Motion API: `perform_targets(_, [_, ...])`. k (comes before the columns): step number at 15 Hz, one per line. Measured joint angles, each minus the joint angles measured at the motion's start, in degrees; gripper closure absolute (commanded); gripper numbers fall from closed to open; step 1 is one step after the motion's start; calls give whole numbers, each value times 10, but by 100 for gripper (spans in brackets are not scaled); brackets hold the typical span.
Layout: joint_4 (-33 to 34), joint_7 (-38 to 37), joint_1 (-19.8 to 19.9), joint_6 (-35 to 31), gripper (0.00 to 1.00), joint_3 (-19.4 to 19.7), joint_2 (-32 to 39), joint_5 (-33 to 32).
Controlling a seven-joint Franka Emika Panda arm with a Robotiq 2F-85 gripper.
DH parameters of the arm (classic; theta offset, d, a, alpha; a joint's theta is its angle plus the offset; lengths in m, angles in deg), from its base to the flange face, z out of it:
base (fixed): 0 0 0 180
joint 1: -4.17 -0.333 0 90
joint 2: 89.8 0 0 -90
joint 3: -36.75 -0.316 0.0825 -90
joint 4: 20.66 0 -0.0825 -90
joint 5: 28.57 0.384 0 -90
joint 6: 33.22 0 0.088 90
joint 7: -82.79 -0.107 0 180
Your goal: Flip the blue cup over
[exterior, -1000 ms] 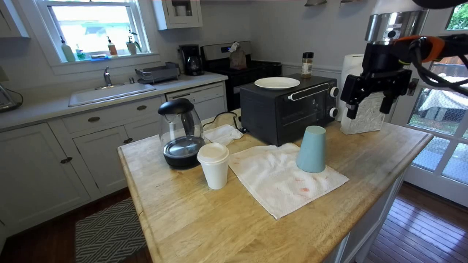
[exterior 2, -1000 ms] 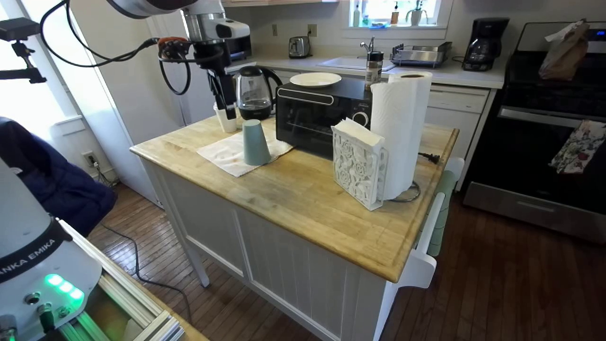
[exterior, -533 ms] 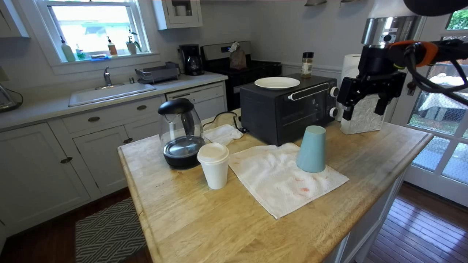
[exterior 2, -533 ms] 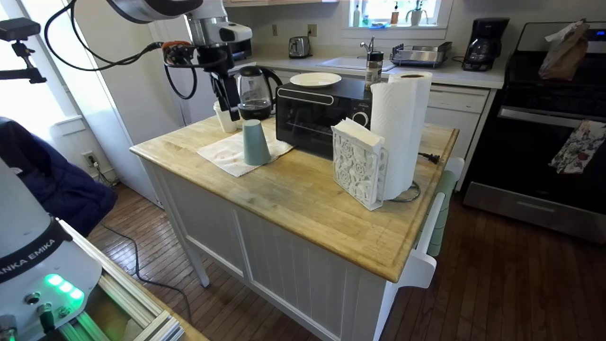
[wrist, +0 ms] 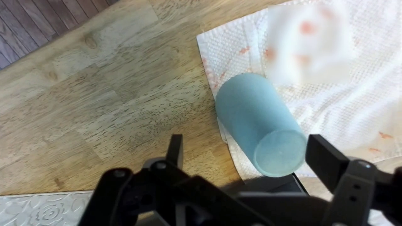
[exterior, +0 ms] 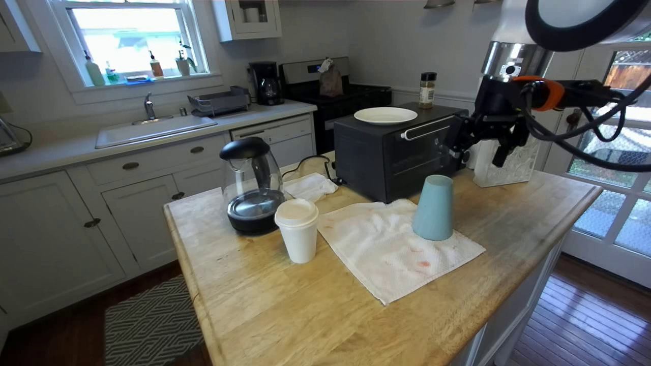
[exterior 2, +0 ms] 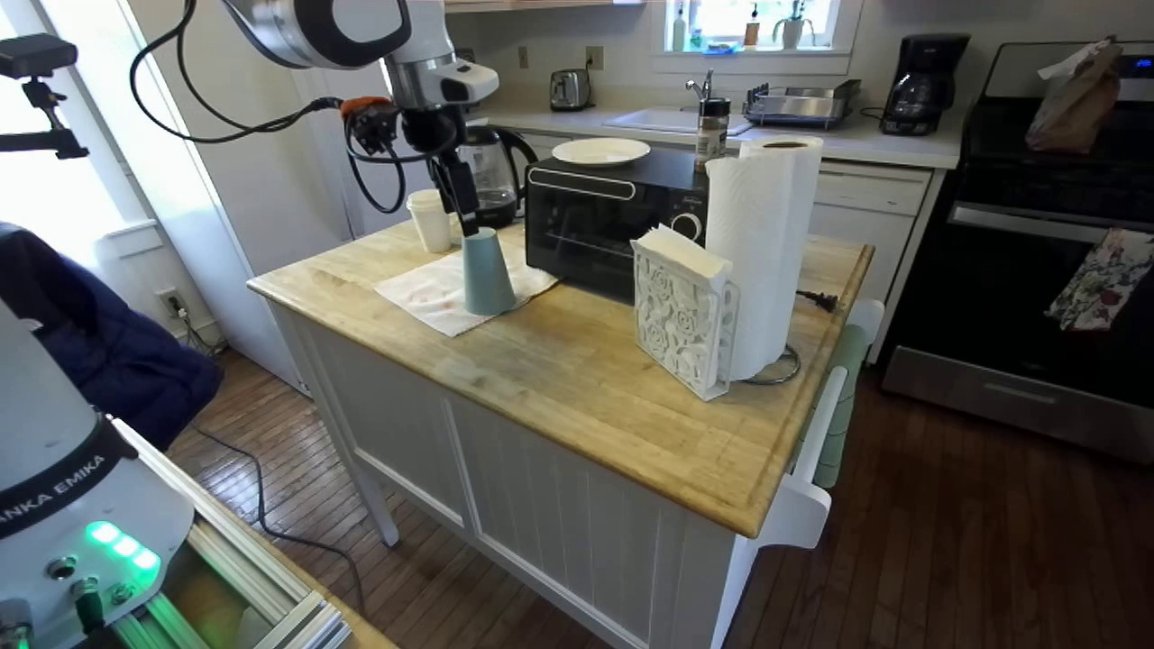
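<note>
The blue cup [exterior: 434, 208] stands upside down, base up, on a white paper towel [exterior: 402, 259]; it also shows in an exterior view [exterior 2: 487, 275]. In the wrist view the cup [wrist: 256, 110] shows its closed round base toward the camera. My gripper [exterior: 477, 155] is open and empty, above and beside the cup. In an exterior view the gripper [exterior 2: 467, 225] overlaps the top of the cup. In the wrist view the jaws [wrist: 247, 150] lie on either side of the cup's base, with the right finger close to it and a wide gap at the left finger.
A white lidded cup [exterior: 297, 231] and a glass kettle [exterior: 253, 188] stand on the wooden island. A black toaster oven [exterior: 396, 152] bears a white plate [exterior: 385, 115] and a spice jar [exterior: 427, 90]. A white napkin holder [exterior 2: 682, 311] and a paper towel roll [exterior 2: 762, 261] stand beside it.
My gripper has moved closer to the blue cup, to the left in one exterior view and to the right and slightly lower in the other, tilting somewhat. The cup has not moved.
</note>
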Motion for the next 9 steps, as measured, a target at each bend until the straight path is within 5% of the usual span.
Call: perform_targets(9, [66,19,-7,6,0,2,78,75])
